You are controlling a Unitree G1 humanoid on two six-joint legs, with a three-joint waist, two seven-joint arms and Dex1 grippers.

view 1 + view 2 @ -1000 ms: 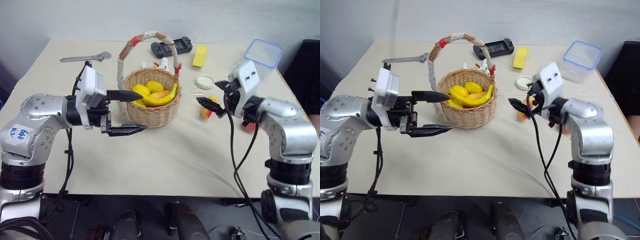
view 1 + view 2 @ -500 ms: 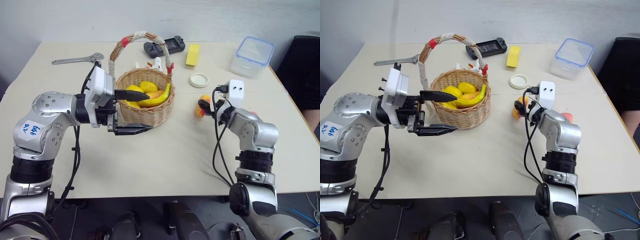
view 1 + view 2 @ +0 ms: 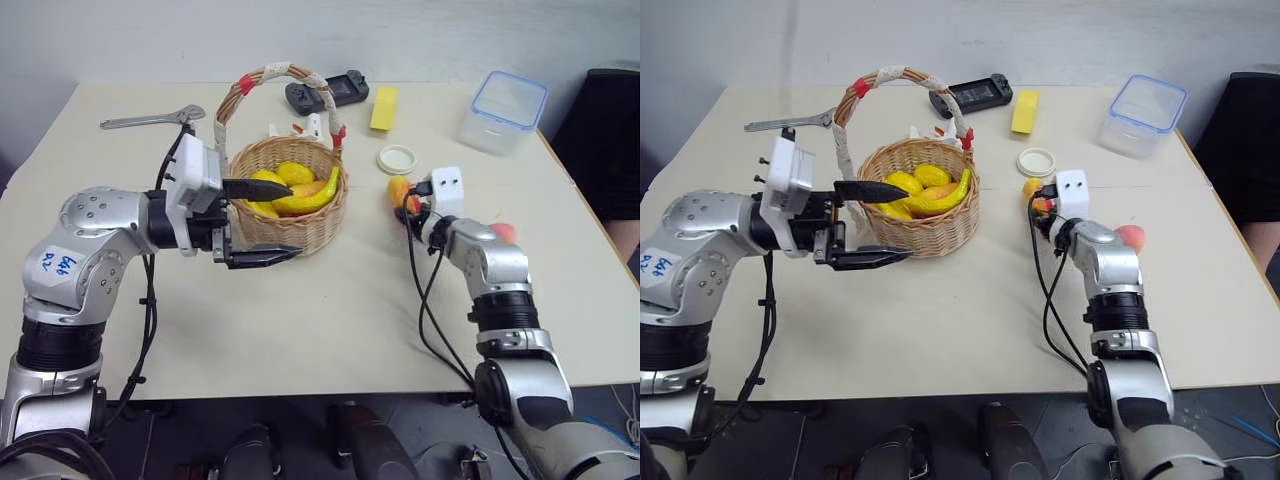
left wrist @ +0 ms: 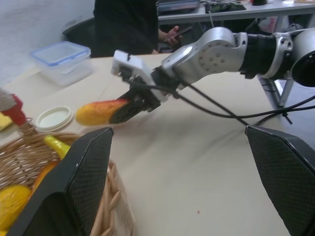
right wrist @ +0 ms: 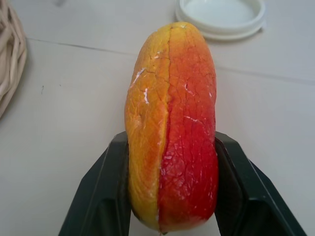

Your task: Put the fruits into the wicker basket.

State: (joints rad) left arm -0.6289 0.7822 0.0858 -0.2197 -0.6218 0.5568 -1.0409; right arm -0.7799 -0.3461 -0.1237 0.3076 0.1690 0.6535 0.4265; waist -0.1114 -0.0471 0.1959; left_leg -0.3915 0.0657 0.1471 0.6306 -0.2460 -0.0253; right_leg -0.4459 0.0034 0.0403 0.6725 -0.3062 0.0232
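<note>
Premises: an office or lab workroom. Evidence at frame top: plain beige work table [image 3: 330, 300], desks carrying equipment [image 4: 221, 7], a seated person [image 4: 128, 29], bare wall.

Mango [image 5: 170, 128]: elongated, red on one side, orange-yellow on the other, cracked skin. Above the table right of the basket, just near a white lid, pinched across its width between two black fingers [image 5: 106, 196], one on each side.

Peach [image 3: 1130, 237]: round, pinkish-red, sits on the table to the right of the mango, partly hidden behind the right arm.

Banana [image 3: 312, 198]: curved, yellow, lies in the wicker basket [image 3: 300, 225] against its right inner side, over other yellow and orange fruit.

Basket: round, tan, upright mid-table, arched handle taped white with red bands.
</note>
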